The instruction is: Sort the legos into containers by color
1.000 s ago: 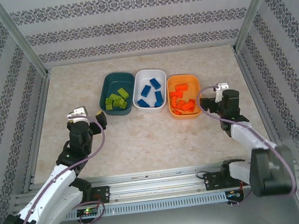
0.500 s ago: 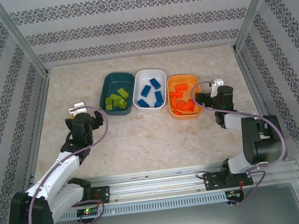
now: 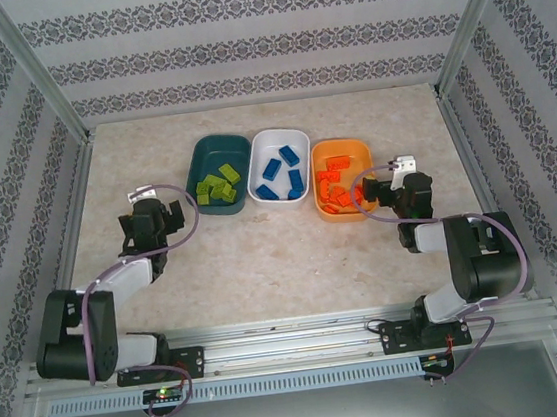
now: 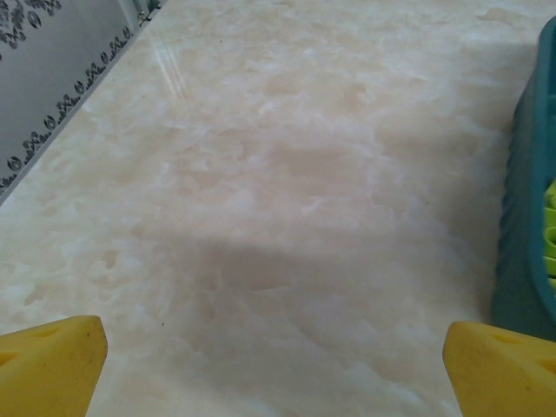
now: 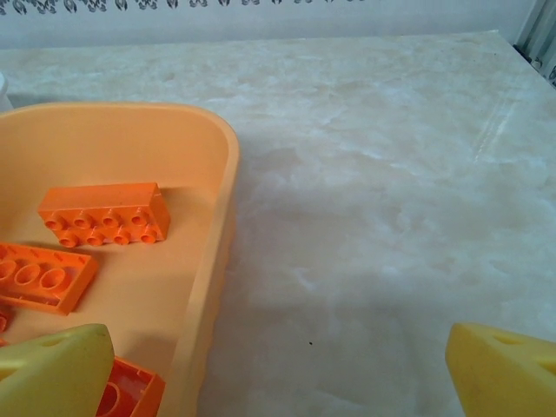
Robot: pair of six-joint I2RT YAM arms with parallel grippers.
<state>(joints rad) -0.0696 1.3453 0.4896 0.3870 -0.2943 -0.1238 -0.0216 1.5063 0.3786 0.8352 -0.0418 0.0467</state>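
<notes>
Legos [image 3: 290, 155] sorted by color | left hand [image 4: 276, 365] released, empty, beside teal tub [image 4: 521, 217] | right hand [image 5: 278, 369] released, empty, at orange tub [image 5: 130, 143] rim

Lime green bricks [image 3: 217, 186] lie in the dark teal tub [image 3: 214, 152], blue bricks [image 3: 277, 168] in the white tub [image 3: 273, 140], orange bricks [image 5: 104, 215] in the orange tub [image 5: 113, 139]. The tabletop [image 3: 264, 255] is cream marbled, the walls [image 3: 259, 40] grey with dark floral bands. Yellow pads [image 4: 52, 369] tip the jaws.
</notes>
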